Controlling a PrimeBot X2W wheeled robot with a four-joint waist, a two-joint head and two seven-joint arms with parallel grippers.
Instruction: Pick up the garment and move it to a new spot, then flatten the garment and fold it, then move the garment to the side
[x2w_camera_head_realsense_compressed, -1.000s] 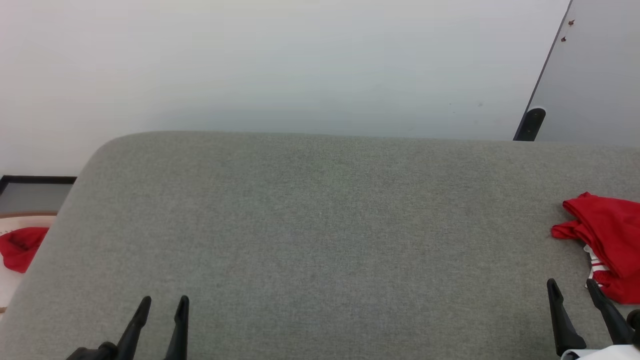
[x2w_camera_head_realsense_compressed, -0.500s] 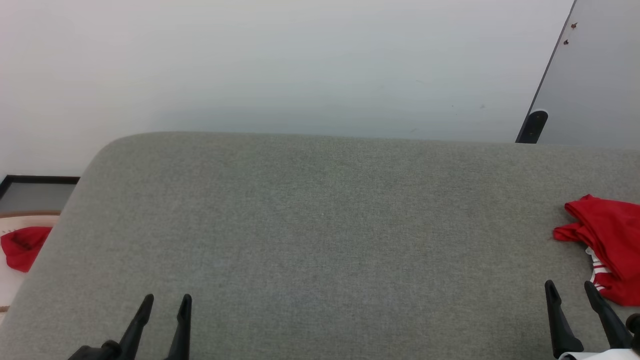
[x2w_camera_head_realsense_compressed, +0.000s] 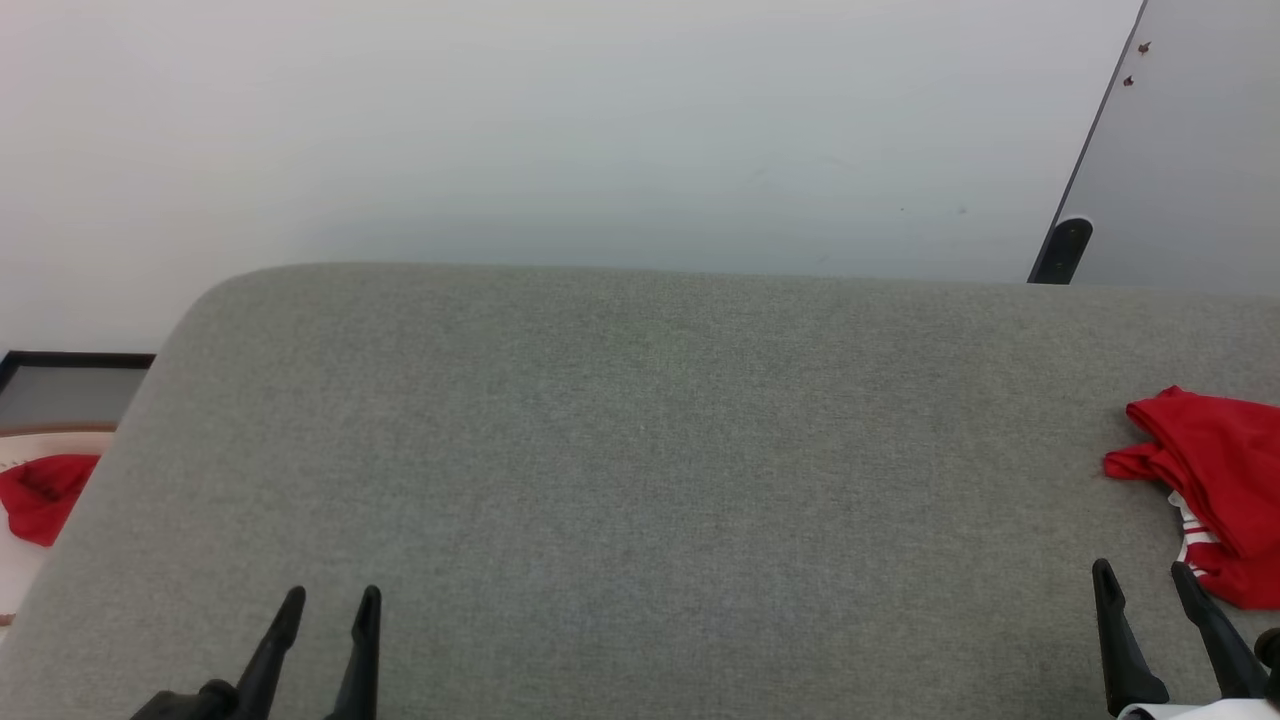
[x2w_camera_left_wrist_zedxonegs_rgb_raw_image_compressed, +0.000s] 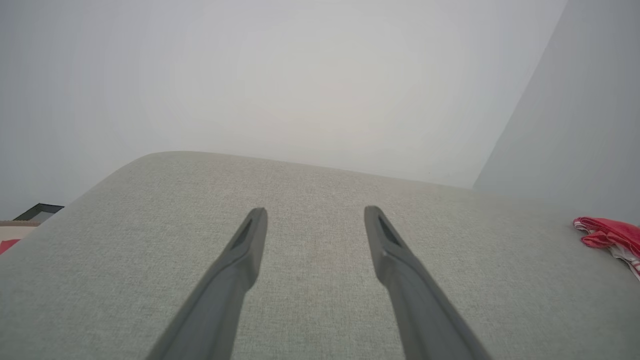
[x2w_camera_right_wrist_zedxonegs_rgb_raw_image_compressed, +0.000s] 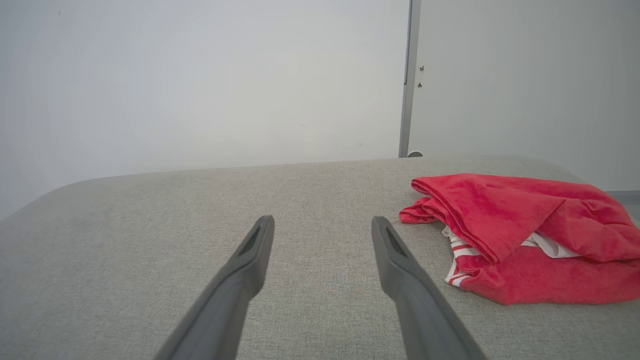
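The loosely folded red jersey garment (x2w_camera_right_wrist_zedxonegs_rgb_raw_image_compressed: 520, 235) with white, red-striped trim lies on the grey fabric surface (x2w_camera_head_realsense_compressed: 640, 450). Left gripper (x2w_camera_head_realsense_compressed: 330, 610) and right gripper (x2w_camera_head_realsense_compressed: 1143, 583) both hover with jaws spread, empty.

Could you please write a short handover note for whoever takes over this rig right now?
Left gripper: open, holding nothing, at the near left of the grey surface.
Right gripper: open, holding nothing, at the near right, just left of the garment and not gripping it.
Garment: loosely folded at the surface's right side, striped trim showing; neither flat nor neatly folded.
Small red cloth: beyond the surface's left edge, not part of the job.
Done: garment loosely folded and set at the right side.
Left: nothing evident for this garment.
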